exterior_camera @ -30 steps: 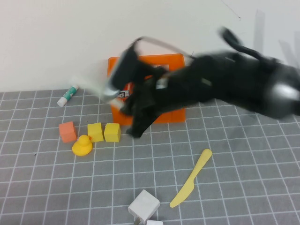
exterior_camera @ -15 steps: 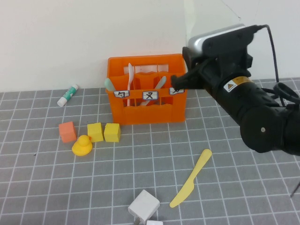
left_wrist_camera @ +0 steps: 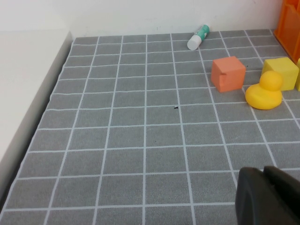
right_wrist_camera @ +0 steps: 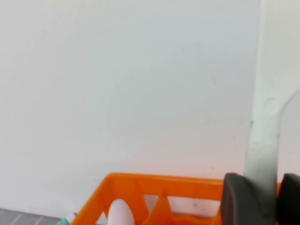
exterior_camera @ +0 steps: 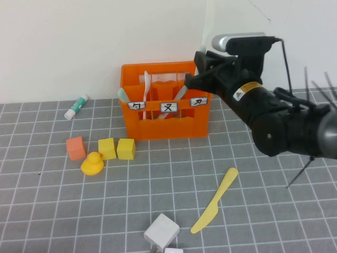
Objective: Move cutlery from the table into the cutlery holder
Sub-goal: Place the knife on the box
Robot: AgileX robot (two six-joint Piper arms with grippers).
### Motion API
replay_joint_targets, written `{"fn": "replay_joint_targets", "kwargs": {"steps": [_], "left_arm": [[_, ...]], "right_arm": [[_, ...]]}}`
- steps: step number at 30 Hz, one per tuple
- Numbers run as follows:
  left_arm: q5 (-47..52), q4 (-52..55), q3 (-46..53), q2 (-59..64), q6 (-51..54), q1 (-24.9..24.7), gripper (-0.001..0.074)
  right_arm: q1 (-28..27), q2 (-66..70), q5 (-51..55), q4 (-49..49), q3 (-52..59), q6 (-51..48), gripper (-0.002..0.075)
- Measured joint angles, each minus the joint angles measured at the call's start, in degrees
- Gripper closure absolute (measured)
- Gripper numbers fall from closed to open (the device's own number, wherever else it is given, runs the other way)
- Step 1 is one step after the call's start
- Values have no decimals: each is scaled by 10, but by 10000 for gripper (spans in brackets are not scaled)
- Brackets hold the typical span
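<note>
The orange cutlery holder [exterior_camera: 166, 124] stands at the back of the table and holds a pale pink spoon [exterior_camera: 146, 84], a mint green spoon [exterior_camera: 123, 95] and a grey fork [exterior_camera: 180, 94]. My right gripper [exterior_camera: 202, 66] hovers over the holder's right end, shut on a white knife [right_wrist_camera: 269, 108] that points straight up in front of the wall. A yellow knife [exterior_camera: 215, 202] lies flat on the table, in front of the holder and to its right. The left gripper [left_wrist_camera: 264, 176] is shut and empty, low over the grid far to the left; the high view does not show it.
A glue stick [exterior_camera: 77, 107] lies at the back left. An orange cube [exterior_camera: 76, 148], two yellow blocks [exterior_camera: 107, 148] and a yellow duck [exterior_camera: 92, 164] sit left of the holder's front. A white block [exterior_camera: 161, 231] rests near the front edge.
The right arm has swung from across the holder's front over to its right side. The gripper now sits above the right end with the white knife upright. The left arm is still.
</note>
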Motion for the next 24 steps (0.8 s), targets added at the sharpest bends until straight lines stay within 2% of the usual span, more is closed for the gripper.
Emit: {"fn": "replay_joint_targets", "kwargs": {"steps": [19,21,24], "left_arm": [[0,0,0,0,-1,0,736],[0,0,0,0,-1,0,736],[0,0,0,0,0,0,736]], "right_arm": [[-8,108,-1,-4,-54,5,572],[-8,108,-1,-3,-54,5,549],[-8,108,-4,0,-54,5,475]]}}
